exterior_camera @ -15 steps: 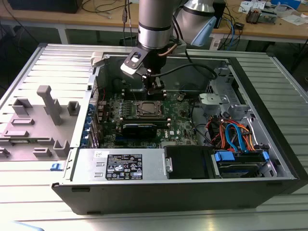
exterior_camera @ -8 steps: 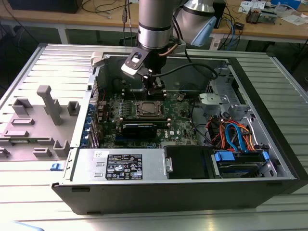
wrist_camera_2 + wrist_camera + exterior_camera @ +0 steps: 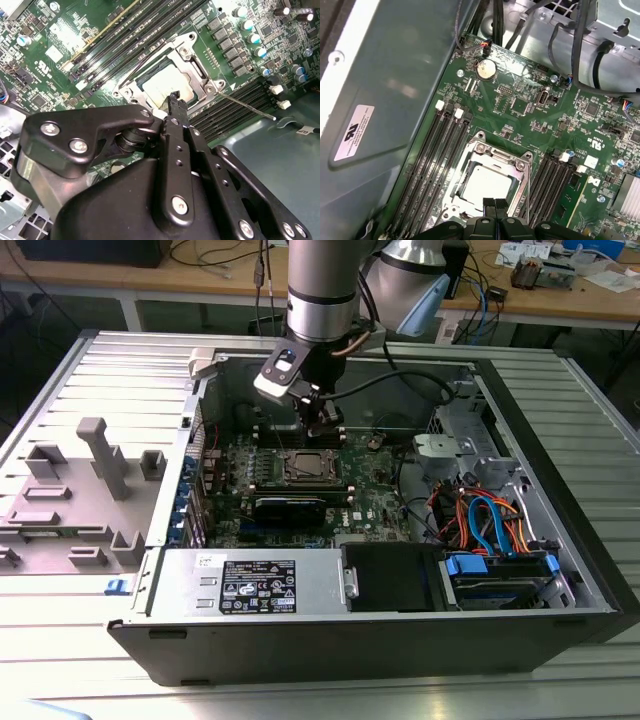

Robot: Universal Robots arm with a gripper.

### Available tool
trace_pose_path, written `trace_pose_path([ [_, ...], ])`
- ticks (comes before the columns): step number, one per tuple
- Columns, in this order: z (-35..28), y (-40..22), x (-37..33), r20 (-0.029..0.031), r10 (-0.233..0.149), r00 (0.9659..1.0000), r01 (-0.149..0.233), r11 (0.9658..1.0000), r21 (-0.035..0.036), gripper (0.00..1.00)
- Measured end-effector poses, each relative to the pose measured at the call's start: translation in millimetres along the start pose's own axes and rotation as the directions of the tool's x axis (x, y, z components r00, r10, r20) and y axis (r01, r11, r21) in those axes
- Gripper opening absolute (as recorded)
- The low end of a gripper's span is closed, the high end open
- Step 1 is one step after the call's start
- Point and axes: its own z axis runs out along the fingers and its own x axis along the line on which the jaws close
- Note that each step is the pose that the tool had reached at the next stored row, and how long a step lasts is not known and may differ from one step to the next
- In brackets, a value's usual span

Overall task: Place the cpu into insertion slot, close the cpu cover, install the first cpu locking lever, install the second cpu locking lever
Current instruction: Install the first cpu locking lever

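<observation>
The cpu [image 3: 167, 82] [image 3: 485, 186] lies in the insertion slot [image 3: 308, 466], its dull silver top facing up. The cpu cover [image 3: 200, 60] [image 3: 522, 165] lies flat around it, and the chip shows through its window. A thin wire locking lever [image 3: 247, 106] sticks out from one socket corner, over the black memory slots. My gripper [image 3: 175, 96] [image 3: 495, 202] [image 3: 321, 426] hangs just above one edge of the socket, shut with nothing between its fingers. I cannot tell whether it touches the cover.
The green motherboard [image 3: 375, 490] sits deep inside the open computer case [image 3: 330, 640]. Memory slots [image 3: 427, 165] flank the socket on both sides. Orange and blue cables [image 3: 490, 520] and a drive bay fill the exterior view's right. A grey fixture [image 3: 95, 465] stands outside the case.
</observation>
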Motion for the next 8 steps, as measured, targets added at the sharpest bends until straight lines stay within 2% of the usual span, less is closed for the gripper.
trace_pose_path([
  [8, 0.0, 0.0, 0.0, 0.0008, -0.029, 0.9996, 0.029, 0.9996, -0.0012, 0.11],
])
